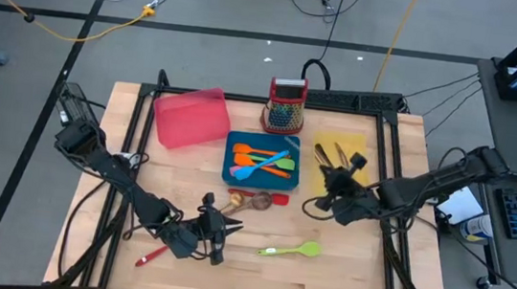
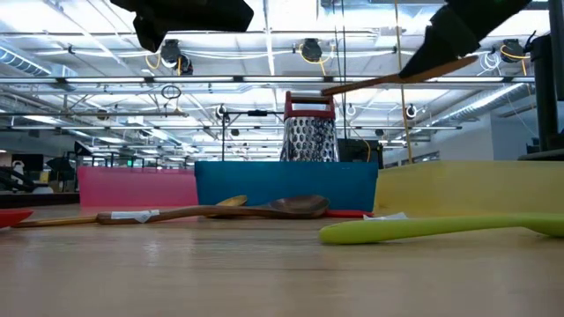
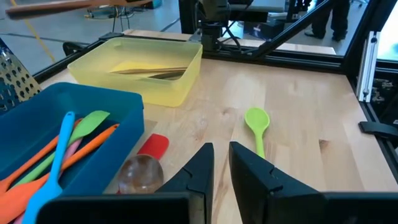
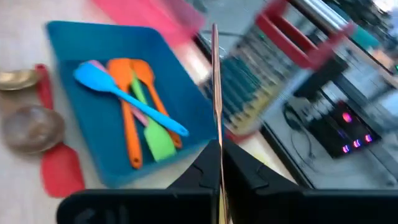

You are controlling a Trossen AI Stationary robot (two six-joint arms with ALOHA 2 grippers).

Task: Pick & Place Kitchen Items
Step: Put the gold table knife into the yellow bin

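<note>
Wooden planks formed the tabletop (image 1: 341, 278) where I worked with both arms, grey floor and cables around it. My right gripper (image 1: 336, 183) hung over the table just beside the yellow tray (image 1: 362, 144), its fingers clenched on a slim copper-toned utensil (image 4: 215, 93) that stuck straight out ahead of the fingers; from table height it showed as a thin rod slanting high above the trays. Steel and copper-toned cutlery (image 1: 328, 155) already lay inside the yellow tray.

My left gripper (image 1: 215, 231) hovered well above the front of the table with its fingers (image 3: 198, 171) nearly together and nothing between them. A red utensil (image 1: 152, 255) lay on the wood near that arm.

At centre stood the blue tray (image 1: 232, 173), holding two orange spatulas (image 1: 260, 150), a blue spatula (image 1: 258, 167), a green one (image 3: 87, 126) and a pink one partly hidden beneath them. In front of the blue tray lay a wooden spoon (image 2: 291, 207), a gold-toned spoon (image 4: 15, 78) and a red spatula (image 1: 278, 199), close together on the bare wood. A lime-green spoon (image 1: 288, 251) lay alone farther toward the front, between my two grippers.

A pink tray (image 1: 191, 116) sat at the back, tilted against the table's lines, and a red-topped box grater (image 1: 285, 106) stood upright behind the blue tray.
</note>
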